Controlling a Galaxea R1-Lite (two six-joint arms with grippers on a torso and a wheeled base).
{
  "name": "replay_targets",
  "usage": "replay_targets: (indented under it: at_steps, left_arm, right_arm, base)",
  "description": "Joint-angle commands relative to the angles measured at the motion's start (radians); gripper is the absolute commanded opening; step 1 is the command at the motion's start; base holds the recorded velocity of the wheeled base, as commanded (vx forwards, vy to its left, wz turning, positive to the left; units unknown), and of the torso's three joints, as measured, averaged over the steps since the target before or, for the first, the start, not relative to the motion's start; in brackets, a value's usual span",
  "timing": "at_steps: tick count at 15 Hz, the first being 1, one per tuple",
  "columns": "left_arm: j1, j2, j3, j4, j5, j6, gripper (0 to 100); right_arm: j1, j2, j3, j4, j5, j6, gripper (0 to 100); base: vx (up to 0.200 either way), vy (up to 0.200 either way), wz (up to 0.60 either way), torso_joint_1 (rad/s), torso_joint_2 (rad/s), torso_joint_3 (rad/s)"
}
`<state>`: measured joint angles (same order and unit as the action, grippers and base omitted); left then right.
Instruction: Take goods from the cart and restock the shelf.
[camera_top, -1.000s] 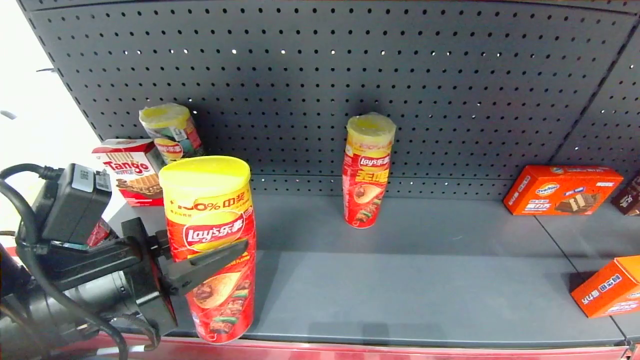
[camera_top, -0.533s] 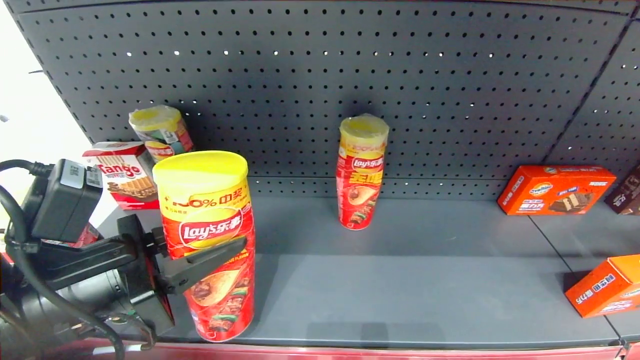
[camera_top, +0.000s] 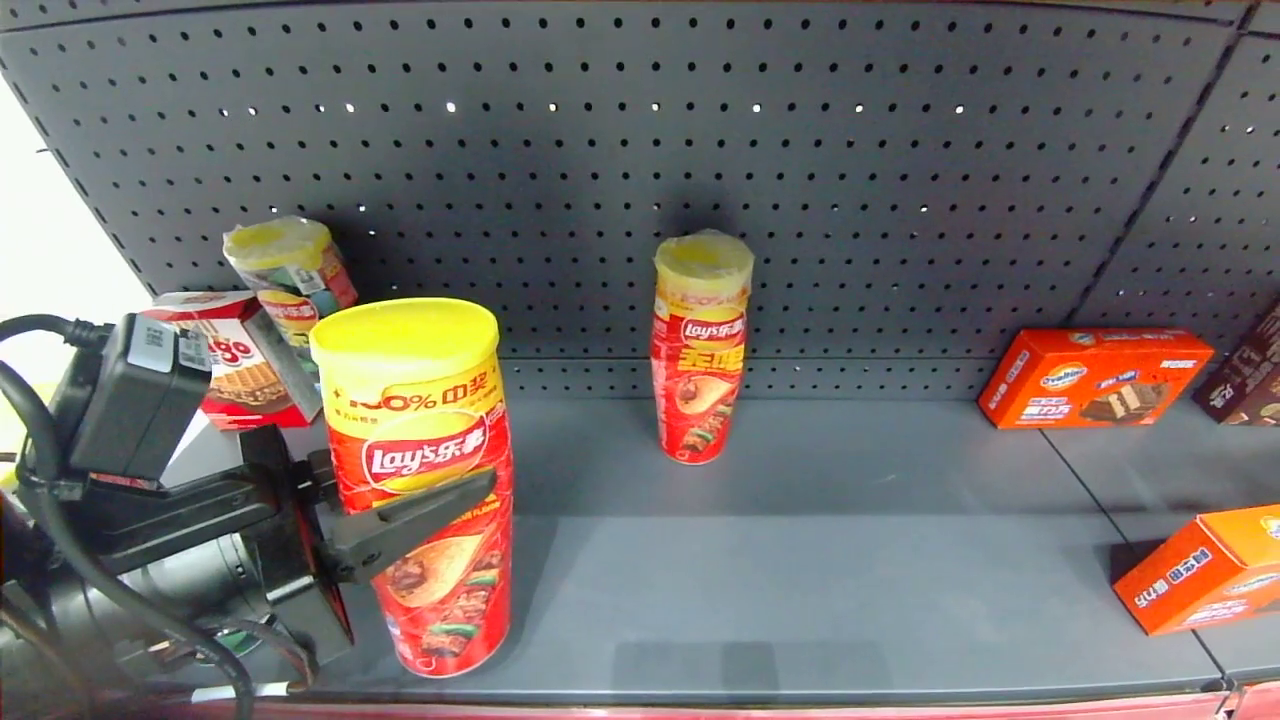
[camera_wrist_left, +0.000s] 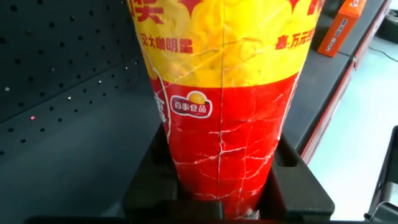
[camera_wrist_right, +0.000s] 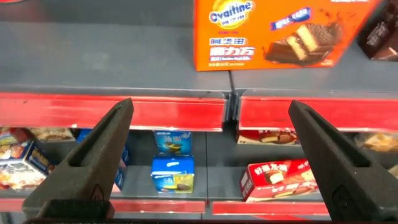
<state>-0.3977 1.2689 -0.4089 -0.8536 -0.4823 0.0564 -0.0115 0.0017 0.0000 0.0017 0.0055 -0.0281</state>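
My left gripper (camera_top: 432, 478) is shut on a tall red chips can with a yellow lid (camera_top: 420, 480), held upright over the front left of the grey shelf (camera_top: 800, 560). Whether its base touches the shelf I cannot tell. The left wrist view has the same can (camera_wrist_left: 224, 124) clamped between the black jaws of the left gripper (camera_wrist_left: 224, 202). A matching can (camera_top: 698, 350) stands at the back near the middle. My right gripper (camera_wrist_right: 211, 155) is open and holds nothing, level with the red shelf edge (camera_wrist_right: 180, 112), below an orange box (camera_wrist_right: 273, 34).
A third can (camera_top: 285, 265) leans at the back left beside a wafer box (camera_top: 235, 360). Orange boxes lie at the back right (camera_top: 1095, 375) and front right (camera_top: 1200, 580). A perforated back panel (camera_top: 640, 150) closes the shelf. Lower shelves hold snack packs (camera_wrist_right: 174, 171).
The whole picture has shifted left, so the camera moved. The held can keeps its place in view and now stands a little farther right along the shelf. The grip is unchanged.
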Motion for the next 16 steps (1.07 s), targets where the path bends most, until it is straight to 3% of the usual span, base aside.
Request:
replay_targets:
  at_steps: [1, 2, 3, 6, 9, 11, 16]
  left_arm:
    - [0.000, 0.001, -0.002, -0.002, -0.001, 0.003, 0]
    - [-0.001, 0.001, -0.014, 0.001, 0.001, 0.002, 0]
    - [-0.007, 0.003, -0.010, 0.004, 0.001, 0.008, 0]
    - [-0.020, 0.003, -0.001, 0.010, 0.008, 0.039, 0]
    - [-0.020, 0.000, 0.004, 0.011, 0.011, 0.037, 0]
    - [-0.017, 0.001, -0.005, 0.011, 0.011, 0.033, 0]
    - [-0.013, 0.001, -0.014, 0.011, 0.013, 0.031, 0]
  right_arm:
    - [0.008, 0.047, -0.109, 0.008, 0.070, -0.041, 100]
    - [0.005, 0.304, -0.325, 0.031, 0.152, -0.013, 100]
    - [0.008, 0.377, -0.353, 0.018, 0.168, 0.011, 100]
    - [0.073, 0.374, -0.299, -0.029, 0.295, -0.027, 100]
    - [0.150, 0.500, -0.316, -0.080, 0.300, -0.093, 100]
    - [0.286, 0.633, -0.354, -0.127, 0.294, -0.104, 100]
    - [0.378, 0.966, -0.443, -0.328, 0.289, -0.098, 100]
  base:
    - [0.000, 0.000, 0.00, 0.000, 0.00, 0.000]
    - [0.000, 0.000, 0.00, 0.000, 0.00, 0.000]
    - [0.000, 0.000, 0.00, 0.000, 0.00, 0.000]
    - [0.000, 0.000, 0.00, 0.000, 0.00, 0.000]
    - [0.000, 0.000, 0.00, 0.000, 0.00, 0.000]
    - [0.000, 0.000, 0.00, 0.000, 0.00, 0.000]
    - [0.000, 0.000, 0.00, 0.000, 0.00, 0.000]
